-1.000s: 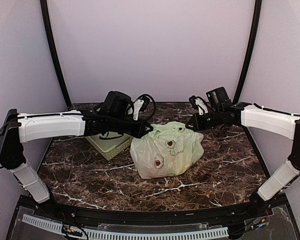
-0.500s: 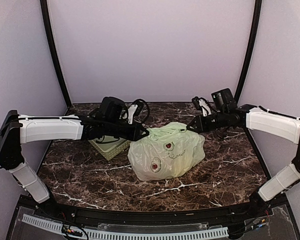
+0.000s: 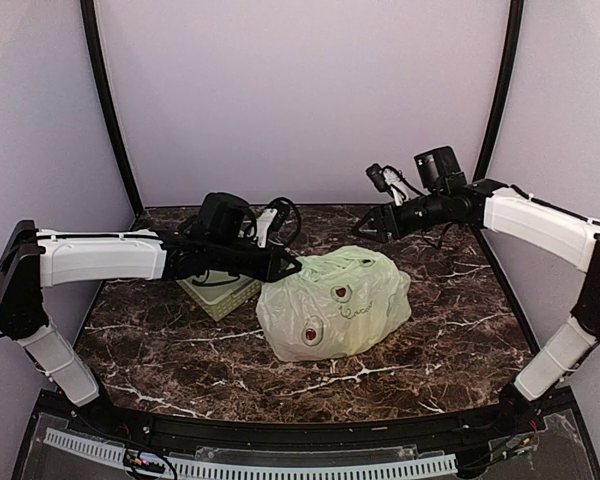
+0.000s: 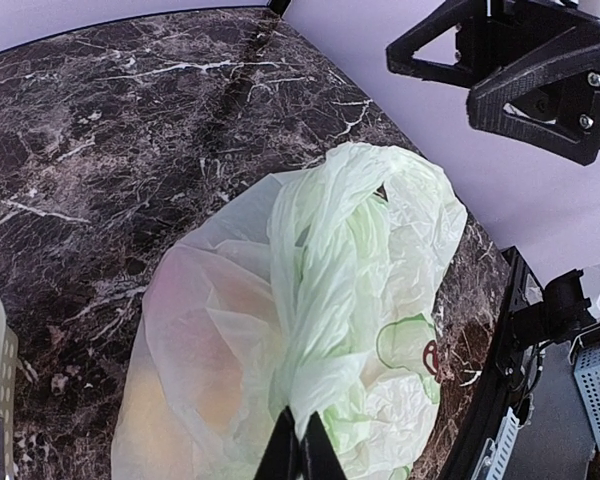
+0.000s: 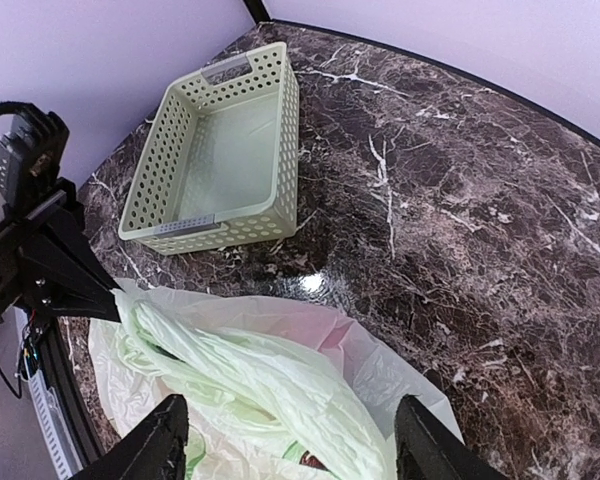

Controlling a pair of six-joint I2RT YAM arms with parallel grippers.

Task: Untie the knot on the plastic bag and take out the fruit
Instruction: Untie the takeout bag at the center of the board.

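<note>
The pale green plastic bag (image 3: 335,300) lies slumped at mid-table. My left gripper (image 3: 292,265) is shut on a fold of its handle at the bag's upper left; the left wrist view has the tips (image 4: 300,452) pinched on the film. A twisted handle band (image 4: 320,250) runs over the top; I cannot make out a distinct knot. Fruit shows only as blurred pink and orange patches (image 4: 195,330) through the bag. My right gripper (image 3: 365,228) hangs open above the bag's back right, apart from it, with its fingers (image 5: 165,440) wide over the bag (image 5: 280,390).
A pale green perforated basket (image 3: 220,293) stands left of the bag, under the left arm, and shows empty in the right wrist view (image 5: 220,150). Black cables (image 3: 285,215) loop behind the left wrist. The curved rear wall stands close behind.
My right gripper opened, let go of the bag's handle and lifted up and back. The bag sagged and spread slightly. The left gripper kept its grip in place.
</note>
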